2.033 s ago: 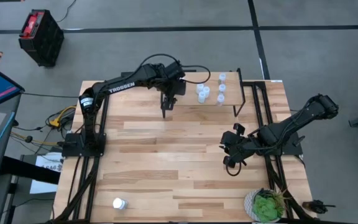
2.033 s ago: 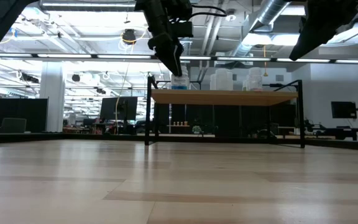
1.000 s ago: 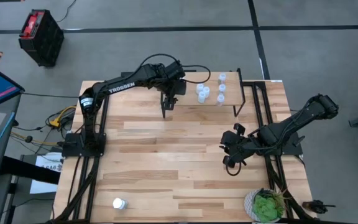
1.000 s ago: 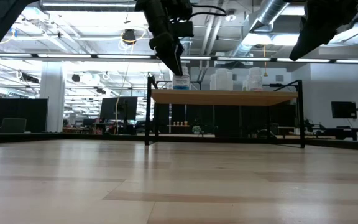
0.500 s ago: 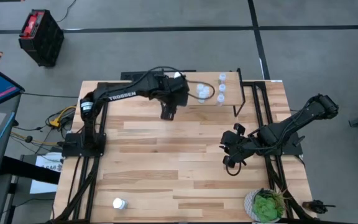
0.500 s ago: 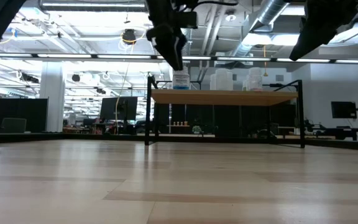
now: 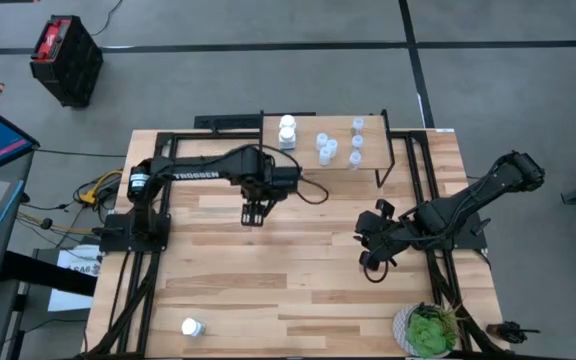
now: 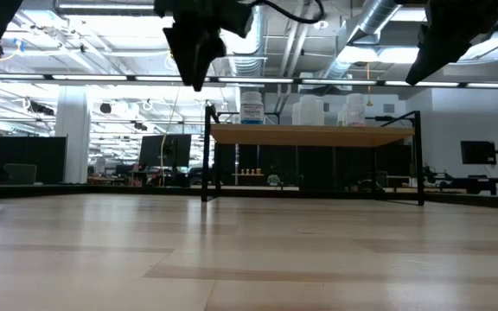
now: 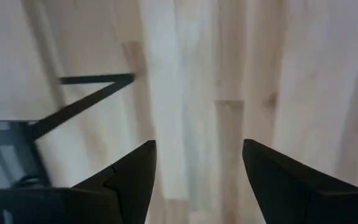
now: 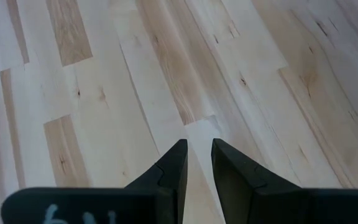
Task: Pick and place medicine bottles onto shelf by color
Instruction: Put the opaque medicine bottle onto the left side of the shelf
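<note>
Left gripper [image 7: 251, 216] hangs over the bare planks of the desk [image 7: 268, 270], just in front of the shelf's left end, and its jaws stand well apart with nothing between them. From the left wrist camera the two dark fingers [image 9: 135, 177] frame only pale wood, with a thin black shelf leg [image 9: 79, 106] crossing the boards beyond them.

On the shelf [image 7: 308, 160], a small raised wooden platform at the far side of the desk, stand two white bottles [image 7: 287, 131] near the left end, one behind the other. To their right sits a tight cluster of small pale bottles [image 7: 325, 149], and further right another short row of pale bottles [image 7: 356, 142]. In the low view the front white bottle [image 8: 251, 108] stands upright on the shelf top, with the pale ones [image 8: 309, 111] lined up beside it.

One more white bottle [image 7: 191, 326] waits near the front left corner of the desk, well apart from everything else.

Right gripper [image 7: 367, 262] is parked well above the right-hand middle of the desk, jaws nearly together and holding nothing; its wrist camera shows only wood between the fingertips [image 10: 174, 165]. A green potted plant [image 7: 428, 330] sits at the front right corner.
</note>
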